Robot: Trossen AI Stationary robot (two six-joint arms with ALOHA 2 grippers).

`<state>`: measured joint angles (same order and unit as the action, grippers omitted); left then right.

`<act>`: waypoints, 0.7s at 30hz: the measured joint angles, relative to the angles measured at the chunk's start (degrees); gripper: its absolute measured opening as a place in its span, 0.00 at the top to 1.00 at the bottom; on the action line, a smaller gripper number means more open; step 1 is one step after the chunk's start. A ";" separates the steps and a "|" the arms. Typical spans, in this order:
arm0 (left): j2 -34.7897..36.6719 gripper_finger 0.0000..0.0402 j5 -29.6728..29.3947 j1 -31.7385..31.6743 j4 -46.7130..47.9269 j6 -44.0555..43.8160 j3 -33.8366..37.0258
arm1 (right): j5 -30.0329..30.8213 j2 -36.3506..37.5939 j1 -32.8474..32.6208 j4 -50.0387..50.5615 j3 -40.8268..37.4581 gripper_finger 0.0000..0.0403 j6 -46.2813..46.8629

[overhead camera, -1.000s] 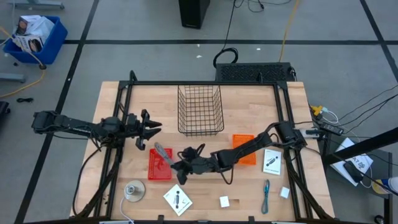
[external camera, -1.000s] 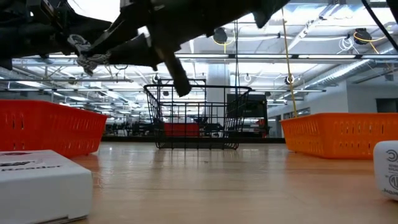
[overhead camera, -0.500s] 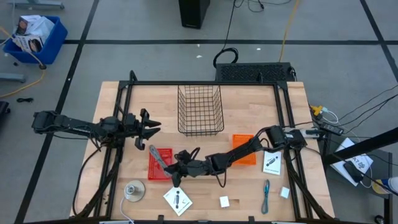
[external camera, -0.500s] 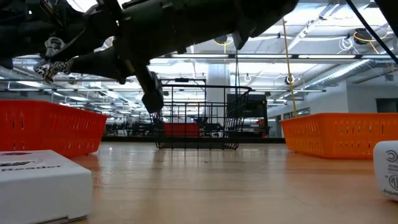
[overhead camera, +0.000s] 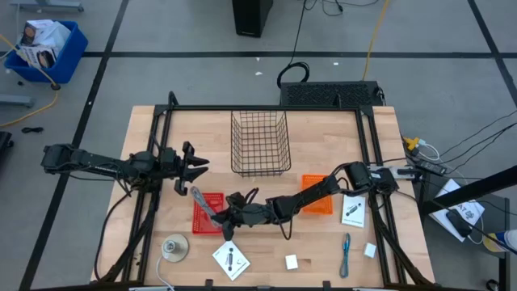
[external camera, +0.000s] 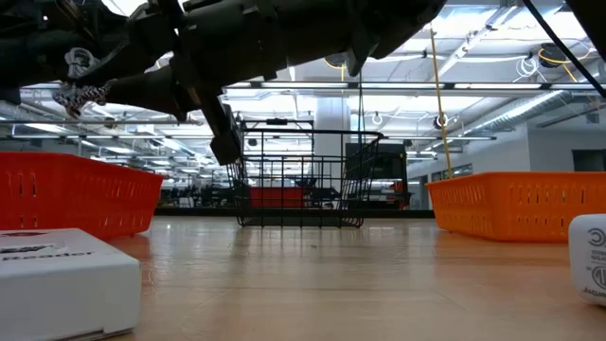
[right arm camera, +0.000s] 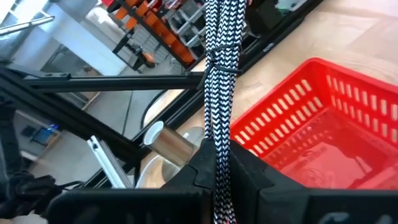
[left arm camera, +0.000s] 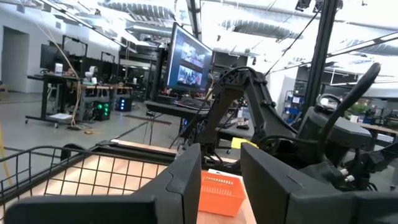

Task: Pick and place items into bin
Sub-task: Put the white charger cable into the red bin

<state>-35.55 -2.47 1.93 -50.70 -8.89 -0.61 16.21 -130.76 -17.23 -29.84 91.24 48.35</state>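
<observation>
The right pincer (overhead camera: 216, 212), clamped on the black-and-white braided cord (overhead camera: 205, 201), holds it over the red bin (overhead camera: 208, 213) on the worktop's left; next comes drawing back to the right, still holding it, while the half-open left pincer (overhead camera: 196, 168) waits nearby

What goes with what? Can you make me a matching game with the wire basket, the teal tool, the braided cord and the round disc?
1 wire basket
2 teal tool
3 braided cord
4 round disc

A between two white cubes
B in the right hand, above the red bin
C made of black wire
D beside a white card

Pairs: 1-C, 2-A, 3-B, 4-D
</observation>
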 joint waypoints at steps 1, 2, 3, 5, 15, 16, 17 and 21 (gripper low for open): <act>0.00 0.71 0.27 0.00 -0.04 -0.07 -0.01 | 0.03 0.00 0.00 0.04 0.00 0.96 -0.17; 0.00 0.71 0.85 0.00 -0.06 -0.35 -0.01 | 0.02 0.00 -0.02 0.04 0.00 0.96 -0.85; 0.00 0.71 1.60 0.00 -0.16 -1.05 0.00 | -0.01 0.00 -0.02 0.12 0.00 0.96 -1.85; 0.01 0.71 3.59 0.00 -0.72 -4.02 0.00 | 0.07 0.00 -0.30 0.19 0.00 0.96 -4.93; -0.07 0.71 12.61 0.00 -3.47 -18.25 0.00 | 12.04 6.81 -4.80 22.17 -0.02 0.97 -11.05; -0.07 0.71 12.61 0.02 -3.52 -18.31 -0.01 | 14.30 7.70 -5.36 24.77 -0.04 0.97 -11.57; -0.07 0.70 12.56 0.02 -3.54 -18.65 -0.01 | 16.37 8.76 -5.88 27.18 -0.04 0.97 -11.76; -0.07 0.65 9.05 0.03 -2.98 -22.10 -0.34 | 24.54 12.70 -7.91 34.88 0.00 0.97 -12.59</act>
<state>-35.62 6.58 1.96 -53.68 -30.99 -0.95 40.75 -118.06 -25.14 5.04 91.24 35.76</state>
